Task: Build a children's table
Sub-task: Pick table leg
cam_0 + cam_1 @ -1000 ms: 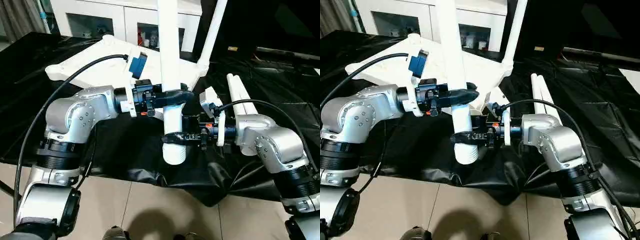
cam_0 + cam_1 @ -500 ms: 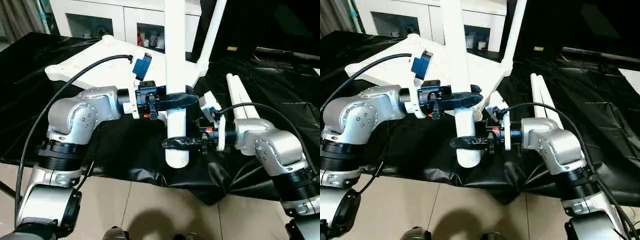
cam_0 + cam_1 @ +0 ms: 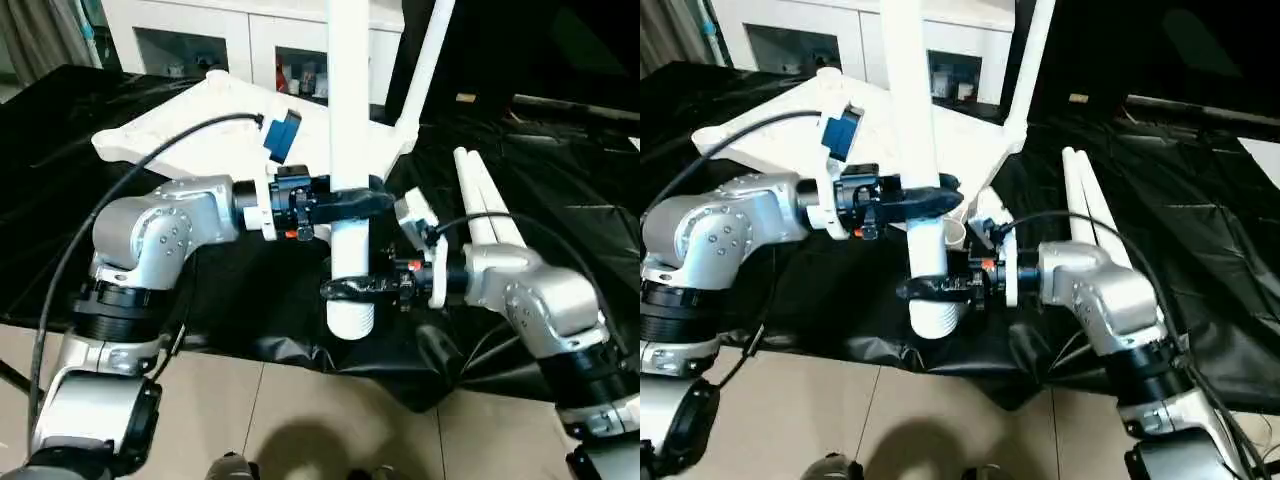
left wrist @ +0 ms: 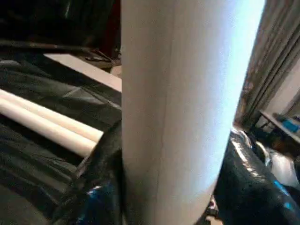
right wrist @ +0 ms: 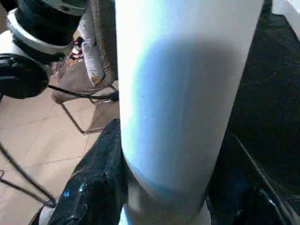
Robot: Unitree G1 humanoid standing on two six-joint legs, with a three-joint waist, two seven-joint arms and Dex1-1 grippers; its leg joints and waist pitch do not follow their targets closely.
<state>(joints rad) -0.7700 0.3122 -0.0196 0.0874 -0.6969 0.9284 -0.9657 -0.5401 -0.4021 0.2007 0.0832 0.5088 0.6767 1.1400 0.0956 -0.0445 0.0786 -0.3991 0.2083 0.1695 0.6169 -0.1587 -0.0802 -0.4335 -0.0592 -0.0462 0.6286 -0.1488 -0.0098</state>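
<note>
Both grippers, left (image 3: 352, 203) and right (image 3: 350, 289), clamped around upright leg (image 3: 350, 150); could tip or miss tabletop (image 3: 200, 135) socket if either slips.

Silver arms, blk fingers (image 3: 350, 200), blk cables

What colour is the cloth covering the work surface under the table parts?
Black and glossy, the cloth shows best in the left eye view.
</note>
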